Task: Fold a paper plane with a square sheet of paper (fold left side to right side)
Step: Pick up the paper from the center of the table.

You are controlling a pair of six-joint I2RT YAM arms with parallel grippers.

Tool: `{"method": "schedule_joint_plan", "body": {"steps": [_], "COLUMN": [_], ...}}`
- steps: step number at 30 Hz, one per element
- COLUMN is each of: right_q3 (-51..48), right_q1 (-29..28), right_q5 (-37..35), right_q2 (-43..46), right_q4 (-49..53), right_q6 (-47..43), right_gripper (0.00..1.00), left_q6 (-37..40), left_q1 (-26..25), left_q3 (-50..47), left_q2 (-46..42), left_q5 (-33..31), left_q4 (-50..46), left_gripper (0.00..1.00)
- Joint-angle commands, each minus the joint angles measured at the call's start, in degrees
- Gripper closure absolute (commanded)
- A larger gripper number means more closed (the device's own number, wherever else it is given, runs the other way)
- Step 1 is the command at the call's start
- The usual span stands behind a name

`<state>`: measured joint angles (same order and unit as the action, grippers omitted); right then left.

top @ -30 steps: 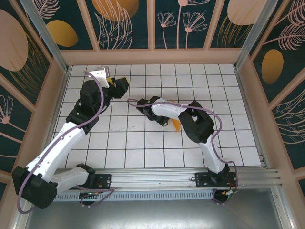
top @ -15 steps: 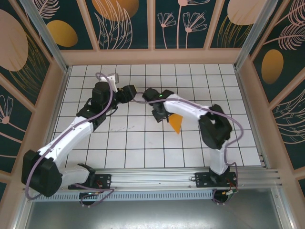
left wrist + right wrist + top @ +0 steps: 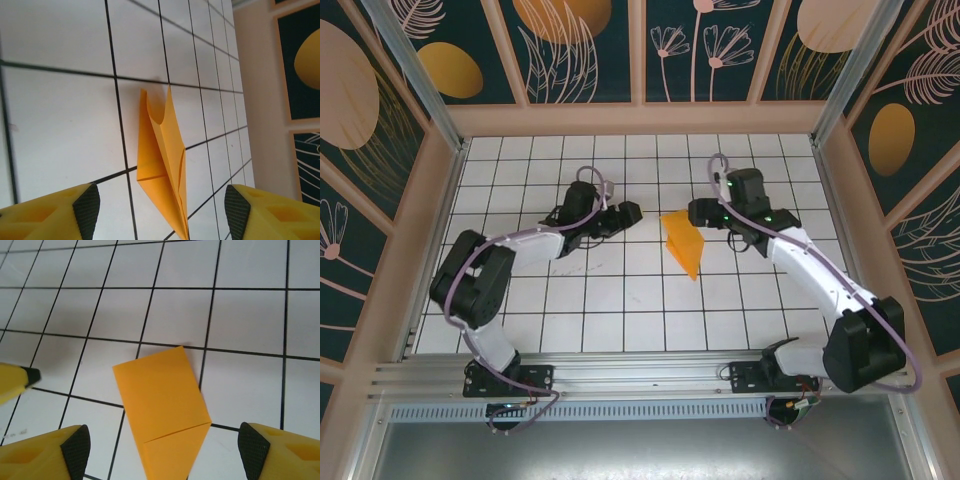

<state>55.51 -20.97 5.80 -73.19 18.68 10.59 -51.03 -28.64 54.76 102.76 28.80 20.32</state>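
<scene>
Orange paper plane (image 3: 683, 243) lying partly folded near the centre of the white tiled tabletop (image 3: 520, 160), left end effector (image 3: 628, 215) open and empty at its 10 o'clock, right end effector (image 3: 693, 212) open and empty close at its 12 o'clock

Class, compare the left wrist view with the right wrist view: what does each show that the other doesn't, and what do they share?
Left wrist: orange paper from a low angle, folded layers and a notched end visible; patterned wall. Right wrist: the paper's flat face with one crease; the other arm's yellow jaw tip at left. Both: white tiled table, open jaws touching nothing.
</scene>
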Motion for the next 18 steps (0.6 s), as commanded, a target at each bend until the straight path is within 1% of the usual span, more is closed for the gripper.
{"method": "schedule_joint_plan", "body": {"steps": [1, 3, 4, 8, 10, 13, 15, 16, 18], "right_q3": [-5.4, -8.2, -9.8, -14.4, -15.6, -15.8, -15.6, -15.4, -15.3], "right_q1": [4.4, 7.8, 9.5, 15.3, 17.1, 18.2, 18.3, 18.4, 18.4], "right_q5": [10.9, 14.9, 17.0, 24.8, 27.2, 29.2, 29.7, 30.3, 30.7], "right_q2": [3.6, 5.2, 6.0, 7.9, 8.2, 7.9, 7.5, 7.2, 6.9], "right_q4": [-10.4, -13.2, -15.1, -20.0, -21.1, -20.7, -19.9, -19.6, -19.3], "right_q6": [2.7, 4.0, 4.7, 7.3, 7.8, 7.2, 6.4, 6.0, 5.7], "right_gripper": [0.16, 0.14, 0.11, 0.04, 0.01, 0.01, 0.01, 0.01, 0.01], "left_q6": [-3.5, -4.5, -5.1, -6.3, -6.5, -7.0, -7.1, -6.9, -5.4], "left_q1": [-1.9, -2.8, -3.2, -4.4, -4.7, -5.0, -4.9, -5.0, -4.9], "left_q3": [5.0, 6.8, 7.8, 11.2, 12.6, 14.2, 15.0, 15.3, 15.6], "left_q2": [4.6, 7.7, 9.4, 14.4, 16.4, 19.0, 20.2, 20.6, 20.5], "left_q5": [4.4, 4.7, 4.8, 5.5, 5.6, 5.7, 6.0, 6.2, 5.9], "left_q4": [6.4, 7.1, 7.3, 7.9, 7.6, 7.1, 7.7, 7.9, 7.8], "left_gripper": [0.32, 0.32, 0.32, 0.33, 0.34, 0.37, 0.43, 0.49, 0.63]}}
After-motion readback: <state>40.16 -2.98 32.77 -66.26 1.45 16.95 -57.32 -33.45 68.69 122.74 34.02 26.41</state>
